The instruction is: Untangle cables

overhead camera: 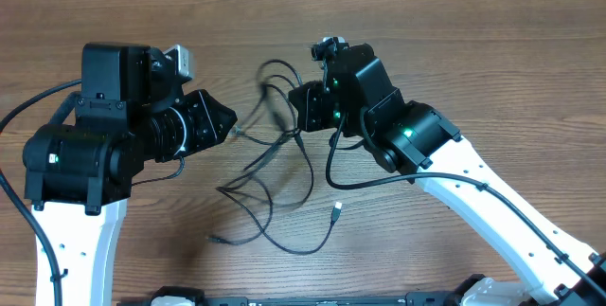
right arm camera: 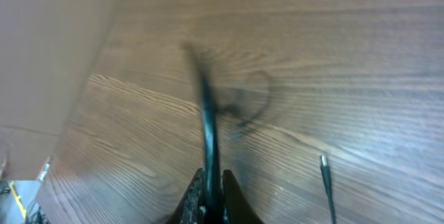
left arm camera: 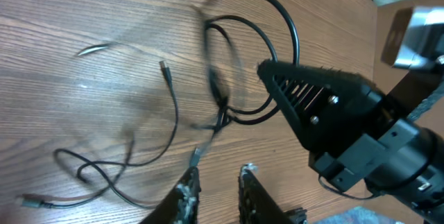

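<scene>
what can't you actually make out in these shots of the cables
- Right wrist: the strand of the cables pinched in the right gripper is blurred; which cable it is cannot be told.
- Overhead: that gripper's fingertips are hidden under its own wrist.
- Left wrist: the upper strands are smeared and their crossings unreadable; whether the left gripper touches the plug end beside it is unclear.
</scene>
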### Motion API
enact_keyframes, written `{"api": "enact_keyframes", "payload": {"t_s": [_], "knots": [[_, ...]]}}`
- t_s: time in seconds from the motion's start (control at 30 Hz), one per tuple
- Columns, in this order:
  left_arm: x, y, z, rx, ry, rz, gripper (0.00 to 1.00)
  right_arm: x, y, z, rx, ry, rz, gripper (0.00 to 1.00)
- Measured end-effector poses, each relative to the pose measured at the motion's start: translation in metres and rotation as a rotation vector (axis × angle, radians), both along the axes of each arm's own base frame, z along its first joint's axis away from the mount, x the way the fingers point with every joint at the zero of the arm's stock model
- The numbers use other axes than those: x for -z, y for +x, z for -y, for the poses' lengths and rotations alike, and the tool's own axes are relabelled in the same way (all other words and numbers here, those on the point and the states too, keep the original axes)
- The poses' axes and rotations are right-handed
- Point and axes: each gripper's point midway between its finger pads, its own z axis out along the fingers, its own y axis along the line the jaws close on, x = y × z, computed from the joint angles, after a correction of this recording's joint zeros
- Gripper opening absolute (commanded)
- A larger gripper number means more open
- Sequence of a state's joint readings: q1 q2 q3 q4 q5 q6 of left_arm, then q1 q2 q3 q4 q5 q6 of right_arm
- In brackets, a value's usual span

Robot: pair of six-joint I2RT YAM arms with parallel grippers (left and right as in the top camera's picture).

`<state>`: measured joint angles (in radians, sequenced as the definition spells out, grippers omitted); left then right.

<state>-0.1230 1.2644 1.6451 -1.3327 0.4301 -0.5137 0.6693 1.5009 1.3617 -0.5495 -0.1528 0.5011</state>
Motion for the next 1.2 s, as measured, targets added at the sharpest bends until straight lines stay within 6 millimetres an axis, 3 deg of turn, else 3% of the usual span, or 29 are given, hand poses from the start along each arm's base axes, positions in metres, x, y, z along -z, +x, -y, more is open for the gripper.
{"api": "enact_keyframes", "payload": {"t_s": [0.17,0.33,0.57,0.87,1.0,1.2], "knots": [[0.0,0.0,-0.001,0.012,0.014,0.008,0.25,-0.029,0.004,-0.02,-0.07,0.118,0.08,0.04],[0.005,-0.002,-0.007,0.007,0.053,0.0,0.4,-0.045,-0.008,-0.036,-0.177,0.203,0.094,0.04],[0.008,0.0,-0.015,-0.014,0.102,0.005,0.41,-0.053,-0.027,-0.045,-0.278,0.253,0.063,0.04],[0.016,0.007,-0.017,0.016,0.149,0.001,0.42,-0.081,-0.056,-0.044,-0.391,0.326,0.07,0.04],[0.028,0.017,-0.016,0.02,0.154,-0.038,0.41,-0.085,-0.069,-0.046,-0.449,0.349,0.048,0.04],[0.046,0.028,-0.015,0.025,0.165,-0.102,0.4,-0.072,-0.083,-0.044,-0.512,0.32,0.002,0.04]]}}
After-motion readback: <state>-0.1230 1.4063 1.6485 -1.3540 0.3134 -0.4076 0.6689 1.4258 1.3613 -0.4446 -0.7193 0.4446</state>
